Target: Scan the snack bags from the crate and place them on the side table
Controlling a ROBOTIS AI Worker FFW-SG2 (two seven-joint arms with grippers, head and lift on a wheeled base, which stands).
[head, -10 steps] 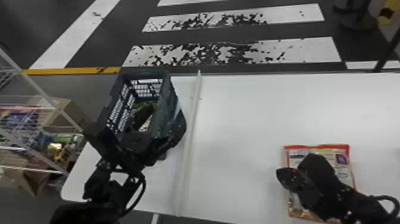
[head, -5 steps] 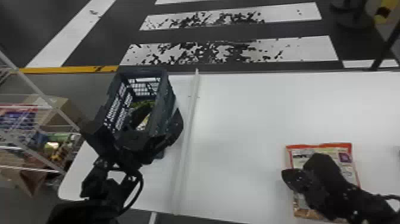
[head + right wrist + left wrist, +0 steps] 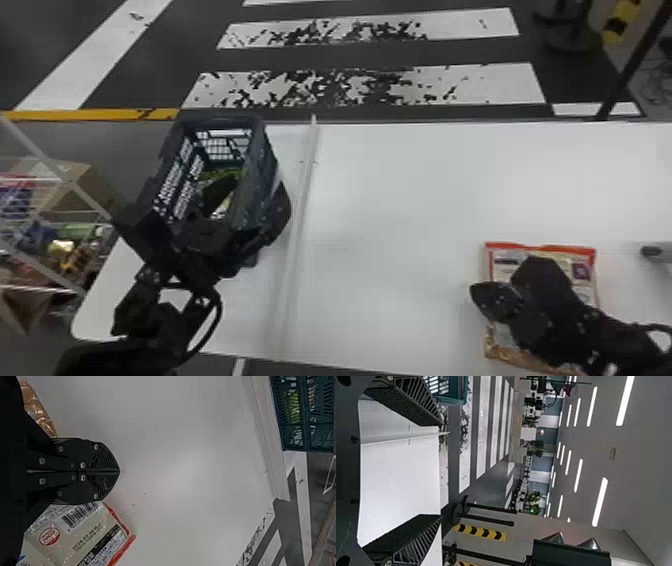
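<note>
The dark blue-green crate (image 3: 265,165) stands at the table's far left, with green and yellow snack packaging (image 3: 225,174) inside. My left gripper (image 3: 255,202) is at the crate's near part, one finger over its opening and the other outside its right wall. In the left wrist view the same gripper (image 3: 441,471) stands wide open, nothing between its fingers. A red-edged snack bag (image 3: 502,260) lies flat at the table's right. Over it is my right gripper (image 3: 481,295), hiding its middle. In the right wrist view that gripper (image 3: 119,471) is shut on nothing, beside the bag's barcode side (image 3: 79,542).
A raised white strip (image 3: 300,220) runs from front to back across the white table (image 3: 400,200), just right of the crate. A wire rack (image 3: 55,215) with goods stands off the table's left. A small grey object (image 3: 655,251) sits at the right edge.
The head view has shifted slightly, with crate and bag lying a little farther apart in it. Both grippers keep about the same places beside the crate and over the bag.
</note>
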